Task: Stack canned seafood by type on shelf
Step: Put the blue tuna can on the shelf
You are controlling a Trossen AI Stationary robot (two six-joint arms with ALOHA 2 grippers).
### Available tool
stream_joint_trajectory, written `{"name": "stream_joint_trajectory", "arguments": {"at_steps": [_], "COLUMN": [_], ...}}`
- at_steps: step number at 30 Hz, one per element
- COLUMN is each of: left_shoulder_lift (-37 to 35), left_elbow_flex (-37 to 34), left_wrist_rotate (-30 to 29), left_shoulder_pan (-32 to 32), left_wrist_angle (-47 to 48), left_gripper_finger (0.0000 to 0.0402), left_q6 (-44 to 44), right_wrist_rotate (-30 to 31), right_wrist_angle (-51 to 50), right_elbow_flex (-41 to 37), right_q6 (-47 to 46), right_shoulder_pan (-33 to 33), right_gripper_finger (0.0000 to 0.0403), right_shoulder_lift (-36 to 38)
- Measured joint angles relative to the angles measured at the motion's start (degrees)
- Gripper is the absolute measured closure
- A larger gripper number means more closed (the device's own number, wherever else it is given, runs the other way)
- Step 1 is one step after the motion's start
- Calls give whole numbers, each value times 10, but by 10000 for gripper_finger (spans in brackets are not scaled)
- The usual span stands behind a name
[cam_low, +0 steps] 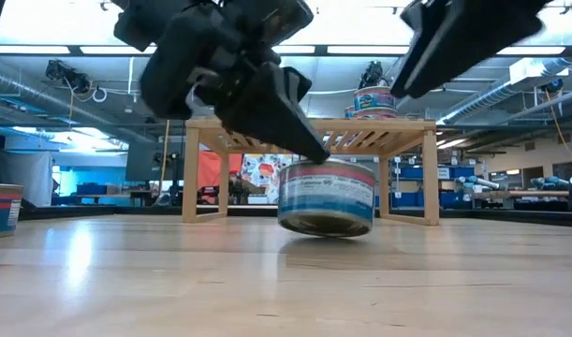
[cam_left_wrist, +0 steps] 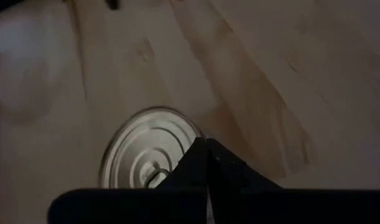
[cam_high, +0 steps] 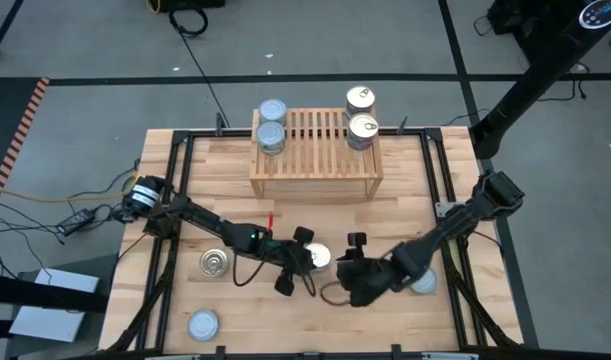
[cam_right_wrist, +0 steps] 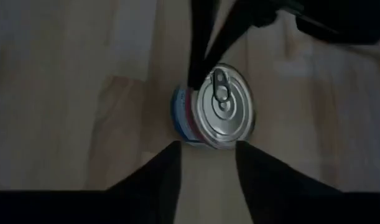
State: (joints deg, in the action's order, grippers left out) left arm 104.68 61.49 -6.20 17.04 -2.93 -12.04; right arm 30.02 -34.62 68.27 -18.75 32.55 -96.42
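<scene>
The pull-tab tin (cam_right_wrist: 214, 107) hangs slightly tipped just off the worktop (cam_high: 285, 320), in front of the shelf (cam_high: 315, 150); the left pincer (cam_low: 309, 150), its tips together, holds it up by its rim; the right pincer (cam_right_wrist: 208, 155) stands apart just beside it; rigid, smooth and likely slippery, it wants gripping across its side wall.

**A:** So where's everything sitting?

**B:** The shelf (cam_high: 315, 155) is at the table's (cam_high: 405, 200) far edge, two tins stacked at its left end (cam_high: 271, 135), two at its right end (cam_high: 362, 128). One tin (cam_high: 318, 257) hangs just above mid-table, my left gripper (cam_high: 297, 262) holding it, my right gripper (cam_high: 357, 262) just beside. Two more tins (cam_high: 214, 263) (cam_high: 203, 325) lie near-left.
</scene>
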Motion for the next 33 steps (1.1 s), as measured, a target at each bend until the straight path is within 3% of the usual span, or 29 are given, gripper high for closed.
{"name": "stream_joint_trajectory", "arguments": {"at_steps": [9,14,20,27,30,33], "left_shoulder_lift": [0,0,0,0,0,-1], "left_elbow_flex": [0,0,0,0,-9,-30], "left_wrist_rotate": [10,10,10,-5,-36,-37], "left_shoulder_pan": [-26,-42,-56,-57,-68,-84], "left_wrist_angle": [-49,-64,-70,-29,-24,-58], "left_gripper_finger": [401,401,401,401,401,401], "left_q6": [71,106,123,120,123,123], "right_wrist_rotate": [101,176,180,148,114,66], "right_wrist_angle": [40,60,93,68,39,16], "right_elbow_flex": [-27,-28,-28,-28,-28,-28], "right_q6": [6,-3,-7,-28,-58,-80], "right_shoulder_pan": [28,26,22,10,1,-8], "right_gripper_finger": [142,117,105,117,152,217], "right_shoulder_lift": [-42,-75,-110,-117,-103,-100]}}
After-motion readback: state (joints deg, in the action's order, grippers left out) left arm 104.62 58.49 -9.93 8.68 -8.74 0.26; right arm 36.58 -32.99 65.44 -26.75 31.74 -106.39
